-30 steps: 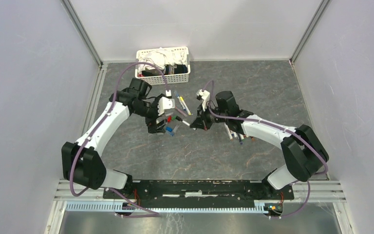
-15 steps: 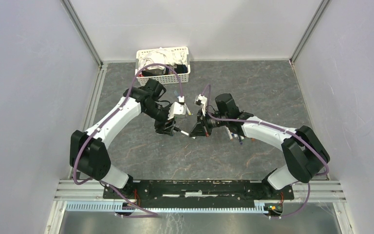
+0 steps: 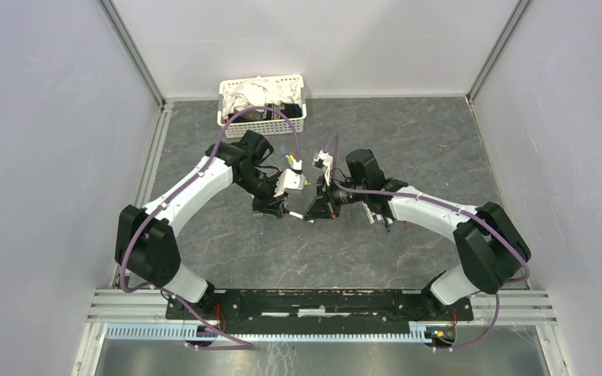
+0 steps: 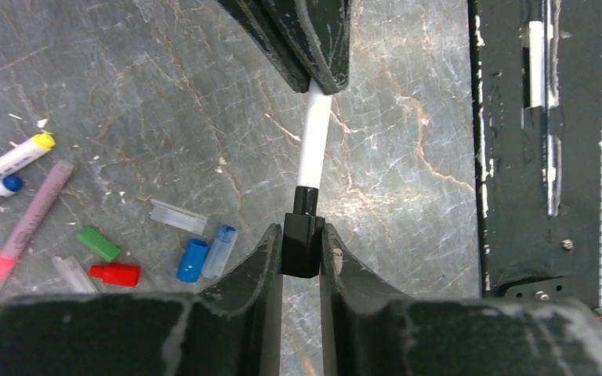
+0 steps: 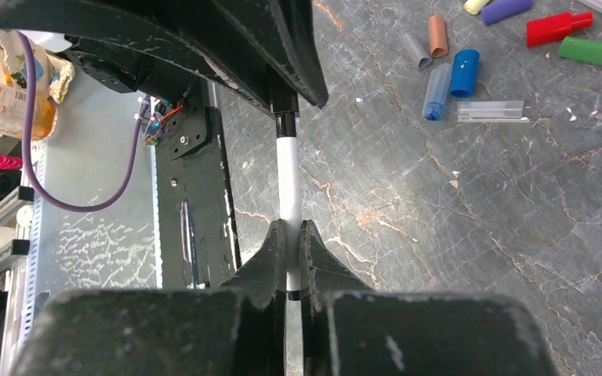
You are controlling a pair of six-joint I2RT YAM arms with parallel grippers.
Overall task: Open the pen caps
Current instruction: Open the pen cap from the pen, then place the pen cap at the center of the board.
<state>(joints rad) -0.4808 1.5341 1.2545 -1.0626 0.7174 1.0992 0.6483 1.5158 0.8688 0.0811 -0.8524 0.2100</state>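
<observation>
**Pen uncapping, part way through.** I am holding one pen (image 4: 313,141) above the tabletop (image 4: 407,117), between my two arms. My right gripper (image 5: 288,231) is clamping its jaws on the white barrel. My left gripper (image 4: 302,235) is pressing its jaws against both sides of the black cap (image 4: 301,254), which is sitting on the pen's end, not yet pulled off.

**Done, as I am judging it:** loose caps are lying off to one side on the tabletop, among them a green cap (image 4: 98,244), a red cap (image 4: 115,274), a blue cap (image 4: 193,260) and a paler cap (image 4: 219,249).

**Left:** the black cap, plus at least a yellow-ended pen (image 4: 16,159) and a pink pen (image 4: 23,227) that are looking capped. I cannot tell how many more are waiting.

**Writing:** I am finding no brand, label or lettering that can be read on any pen or cap.
</observation>
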